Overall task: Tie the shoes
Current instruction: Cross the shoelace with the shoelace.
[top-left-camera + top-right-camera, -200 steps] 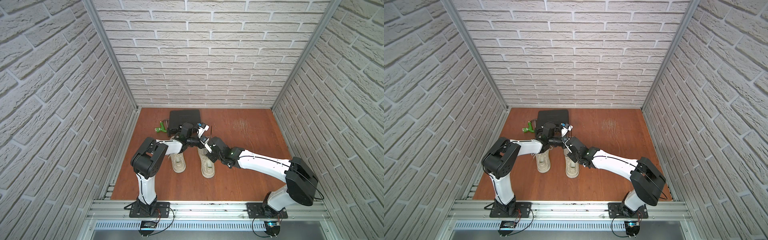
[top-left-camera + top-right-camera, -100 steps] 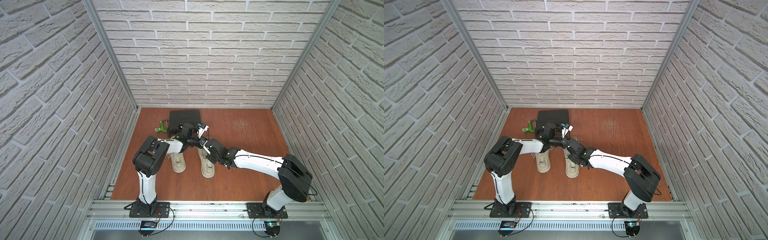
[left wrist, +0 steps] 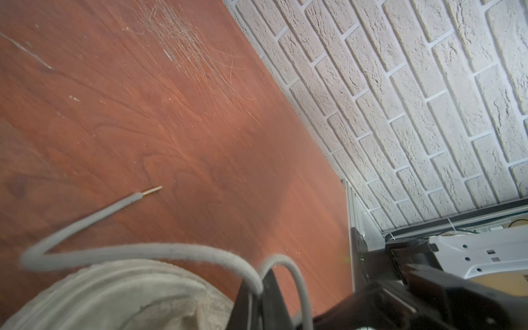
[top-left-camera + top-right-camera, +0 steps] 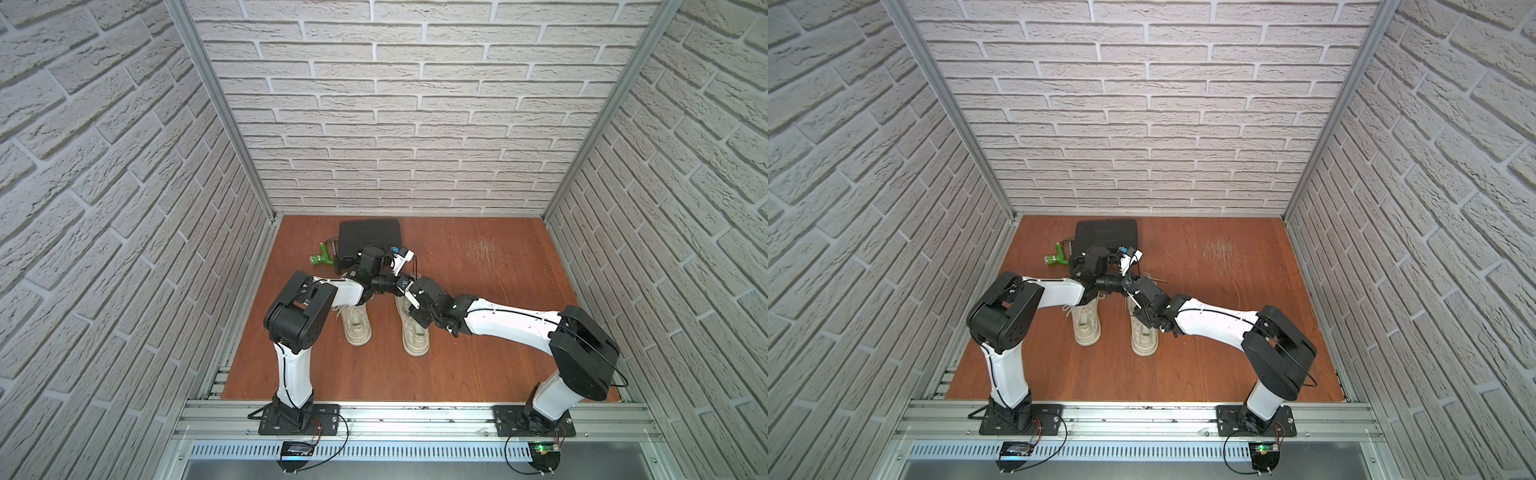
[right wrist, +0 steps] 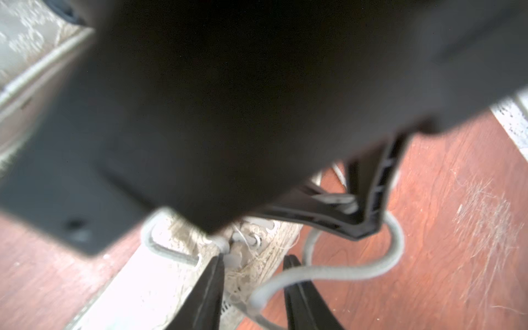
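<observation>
Two off-white shoes stand side by side on the wooden floor, the left shoe [image 4: 356, 328] [image 4: 1086, 328] and the right shoe [image 4: 413, 338] [image 4: 1144, 338]. Both grippers meet over the right shoe's laced part. My left gripper [image 3: 257, 278] [image 4: 392, 280] is shut on a loop of the cream lace [image 3: 171, 251], whose tipped end [image 3: 151, 190] lies on the floor. My right gripper [image 5: 254, 274] [image 4: 405, 286] stands open. The lace [image 5: 343, 271] crosses loosely between its fingers, above the shoe [image 5: 160, 285]. The left arm's dark body blocks much of the right wrist view.
A black plastic case [image 4: 370, 237] [image 4: 1106, 237] lies behind the shoes, near the back wall. A green tool [image 4: 322, 259] rests to its left. Brick walls close in three sides. A scratched patch [image 4: 482, 249] marks the floor at the back right.
My right gripper has opened and let go of the lace. The right arm has edged further left. The left gripper stays shut in about the same place.
</observation>
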You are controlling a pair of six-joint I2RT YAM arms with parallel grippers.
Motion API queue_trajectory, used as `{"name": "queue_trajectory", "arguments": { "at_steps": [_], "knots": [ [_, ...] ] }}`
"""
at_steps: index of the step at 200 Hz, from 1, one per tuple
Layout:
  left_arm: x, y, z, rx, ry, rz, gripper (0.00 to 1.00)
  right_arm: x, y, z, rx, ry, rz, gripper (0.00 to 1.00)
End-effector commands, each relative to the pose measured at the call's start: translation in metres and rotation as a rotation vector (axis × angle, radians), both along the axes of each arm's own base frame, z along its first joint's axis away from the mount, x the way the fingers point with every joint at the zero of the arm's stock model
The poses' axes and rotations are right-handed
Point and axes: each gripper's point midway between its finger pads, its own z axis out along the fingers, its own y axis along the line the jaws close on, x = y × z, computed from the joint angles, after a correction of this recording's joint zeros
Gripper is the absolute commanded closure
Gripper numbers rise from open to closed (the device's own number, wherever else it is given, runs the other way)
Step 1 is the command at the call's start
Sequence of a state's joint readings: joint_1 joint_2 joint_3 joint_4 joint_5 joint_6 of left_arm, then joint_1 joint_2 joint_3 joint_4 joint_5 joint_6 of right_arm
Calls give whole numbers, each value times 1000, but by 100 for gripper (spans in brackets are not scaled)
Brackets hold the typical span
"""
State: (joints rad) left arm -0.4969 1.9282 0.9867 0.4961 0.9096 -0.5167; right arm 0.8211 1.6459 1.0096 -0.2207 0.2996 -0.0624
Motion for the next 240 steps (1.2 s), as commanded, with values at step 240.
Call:
{"name": "queue_trajectory", "arguments": {
  "at_steps": [240],
  "knots": [
    [5, 34, 1, 19, -39, 74, 100, -2, -44, -18, 750, 444, -28, 40]
  ]
}}
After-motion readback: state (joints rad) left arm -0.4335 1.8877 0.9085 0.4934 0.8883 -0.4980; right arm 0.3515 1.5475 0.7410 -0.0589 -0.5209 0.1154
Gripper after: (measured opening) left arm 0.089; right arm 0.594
